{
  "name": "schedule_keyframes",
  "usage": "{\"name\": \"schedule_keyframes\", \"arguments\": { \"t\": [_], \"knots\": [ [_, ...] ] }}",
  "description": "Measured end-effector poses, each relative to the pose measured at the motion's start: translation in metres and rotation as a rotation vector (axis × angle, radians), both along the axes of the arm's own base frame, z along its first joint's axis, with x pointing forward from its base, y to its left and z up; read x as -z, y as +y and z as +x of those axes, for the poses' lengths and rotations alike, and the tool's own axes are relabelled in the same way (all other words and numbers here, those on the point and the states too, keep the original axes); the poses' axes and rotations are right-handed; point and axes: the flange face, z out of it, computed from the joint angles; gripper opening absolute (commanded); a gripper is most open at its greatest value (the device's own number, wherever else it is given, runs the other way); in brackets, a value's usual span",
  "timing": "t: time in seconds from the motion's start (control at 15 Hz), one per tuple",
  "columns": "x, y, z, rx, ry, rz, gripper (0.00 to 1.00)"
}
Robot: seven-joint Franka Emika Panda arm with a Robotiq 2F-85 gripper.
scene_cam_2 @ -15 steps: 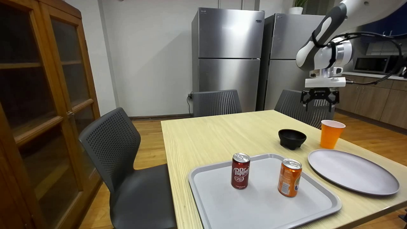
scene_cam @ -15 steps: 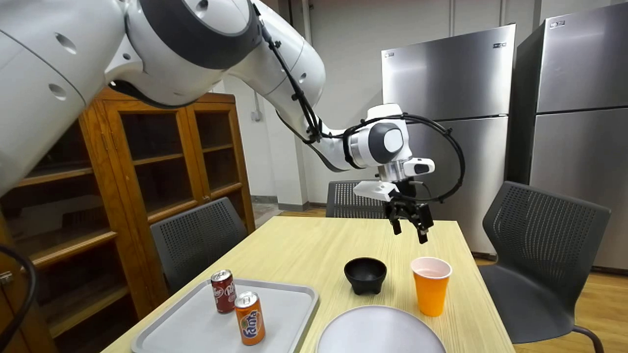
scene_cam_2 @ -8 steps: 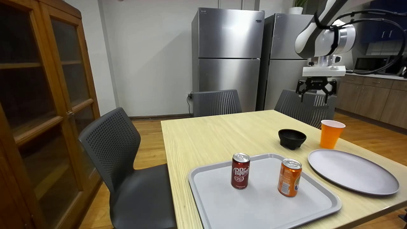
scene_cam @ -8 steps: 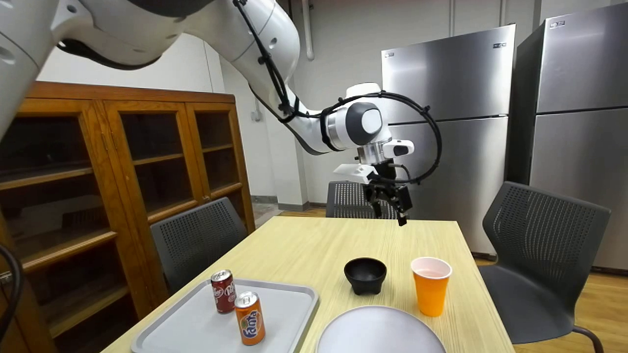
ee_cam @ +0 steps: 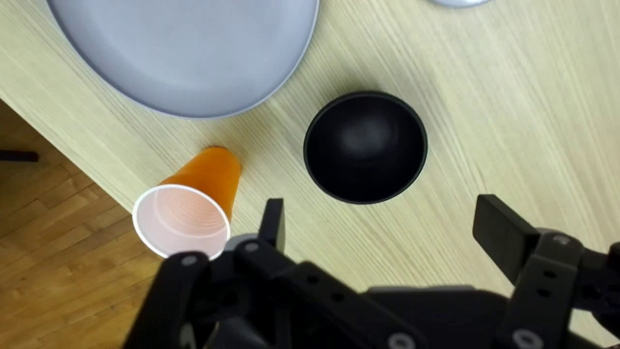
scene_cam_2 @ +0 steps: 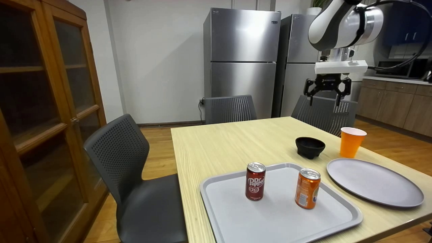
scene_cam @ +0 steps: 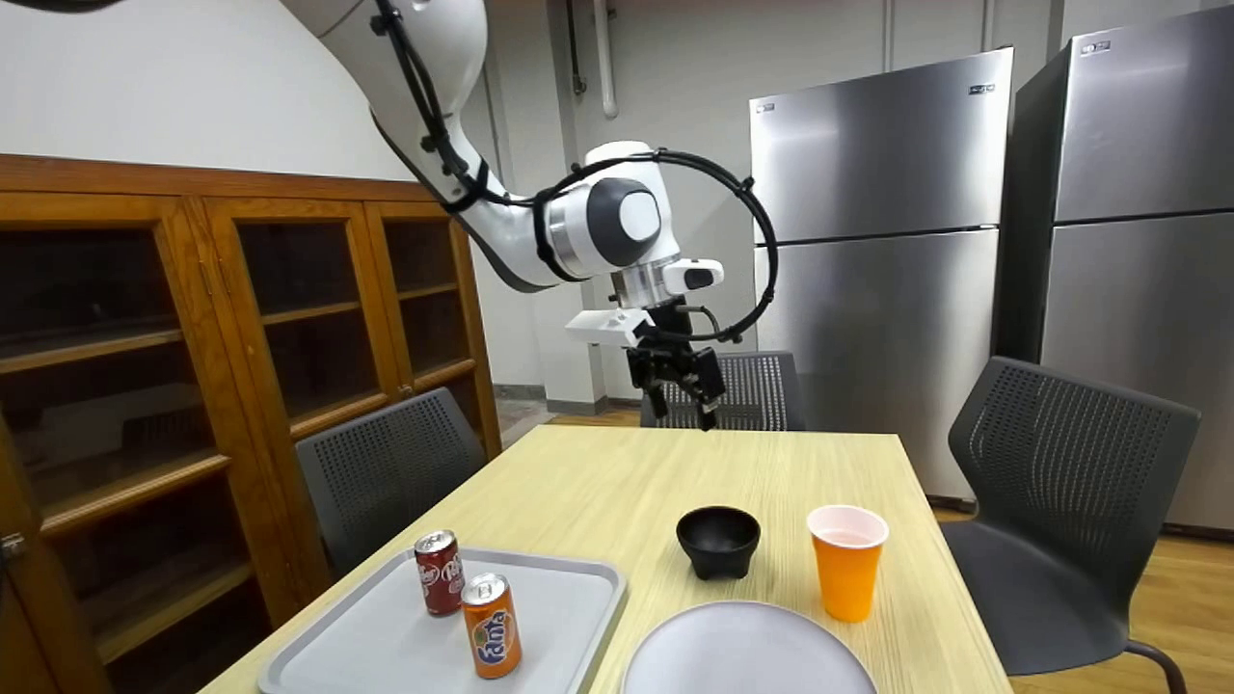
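Note:
My gripper (scene_cam: 684, 414) is open and empty, held in the air above the table's far part; it also shows in an exterior view (scene_cam_2: 324, 102) and in the wrist view (ee_cam: 380, 215). It touches nothing. A small black bowl (ee_cam: 365, 148) stands upright, just ahead of the fingers in the wrist view; it shows in both exterior views (scene_cam: 718, 554) (scene_cam_2: 310, 148). An orange cup with a white inside (ee_cam: 213, 174) stands upright beside the bowl, near the table edge (scene_cam: 848, 578). A round grey plate (scene_cam: 747, 655) lies near both, also in the wrist view (ee_cam: 189, 53).
A grey tray (scene_cam_2: 270, 219) on the table (scene_cam_2: 222, 145) holds a dark red Dr Pepper can (scene_cam_2: 255, 182) and an orange Fanta can (scene_cam_2: 307, 189), both upright. Chairs (scene_cam: 1051, 520) surround the table. A wooden cabinet (scene_cam: 289, 318) and steel fridges (scene_cam: 877, 241) stand behind.
My gripper has risen and moved sideways, leftward in both exterior views, away from above the cup's side of the table. It stays open. The objects on the table have not moved.

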Motion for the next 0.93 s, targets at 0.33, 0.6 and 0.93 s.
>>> {"name": "schedule_keyframes", "arguments": {
  "t": [0.33,0.6,0.93],
  "knots": [
    [-0.011,0.069,-0.035,-0.119,0.014,-0.001,1.0],
    [-0.02,0.124,-0.063,-0.214,0.016,0.02,1.0],
    [-0.025,0.19,-0.098,-0.338,0.024,0.029,1.0]
  ]
}}
